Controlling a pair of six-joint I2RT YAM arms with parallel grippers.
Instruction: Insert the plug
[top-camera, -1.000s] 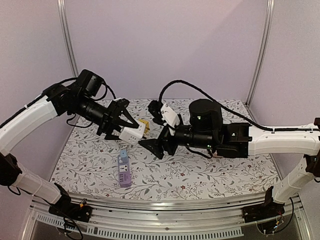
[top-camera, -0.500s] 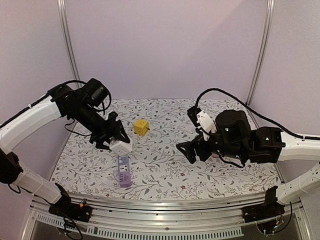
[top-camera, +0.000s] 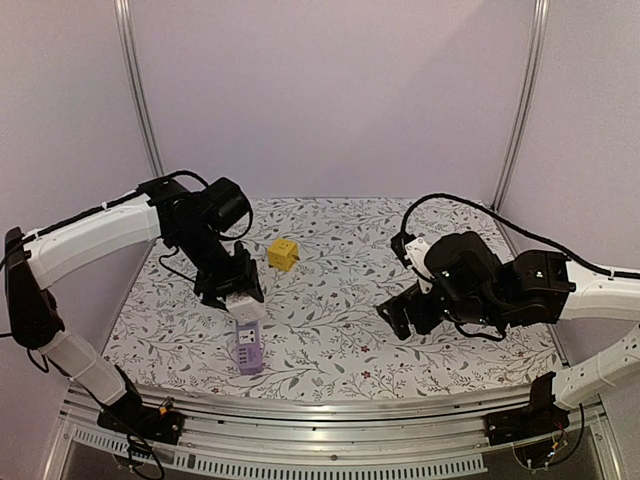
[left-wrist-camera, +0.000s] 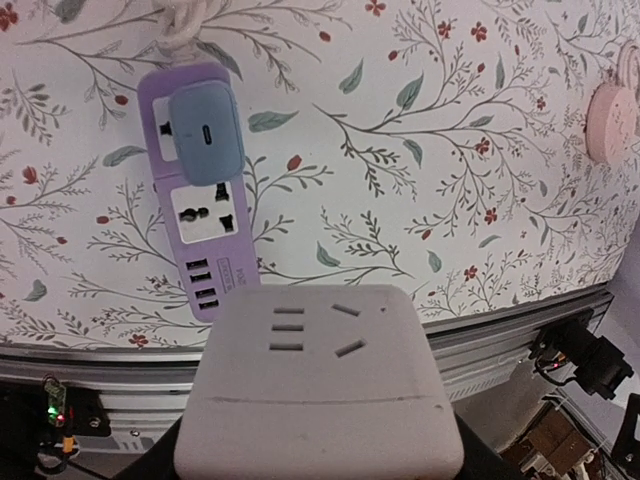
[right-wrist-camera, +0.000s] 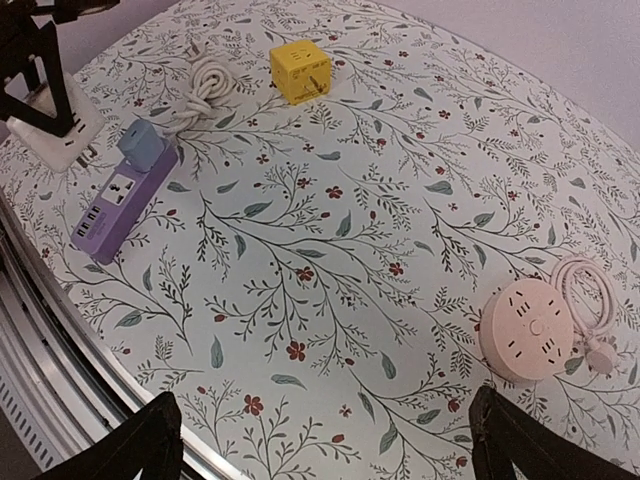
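Observation:
My left gripper (top-camera: 238, 292) is shut on a white plug adapter (top-camera: 245, 305), holding it just above the far end of the purple power strip (top-camera: 247, 349). In the left wrist view the white adapter (left-wrist-camera: 320, 385) fills the bottom, socket face up. Beyond it lies the purple strip (left-wrist-camera: 205, 235) with a blue adapter (left-wrist-camera: 205, 128) plugged into its far socket and one free socket beside that. My right gripper (top-camera: 400, 316) is open and empty over the table's right middle. Its fingers (right-wrist-camera: 140, 450) stand wide apart.
A yellow cube adapter (top-camera: 283, 254) sits at the centre back and also shows in the right wrist view (right-wrist-camera: 300, 70). A round pink power strip (right-wrist-camera: 528, 330) with its cord lies at the right. A coiled white cable (right-wrist-camera: 205, 78) lies behind the purple strip. The table's metal front rail (top-camera: 330, 410) runs close by.
My left arm has carried the white adapter down and forward to just over the purple strip. My right arm has drawn back to the right, away from the yellow cube.

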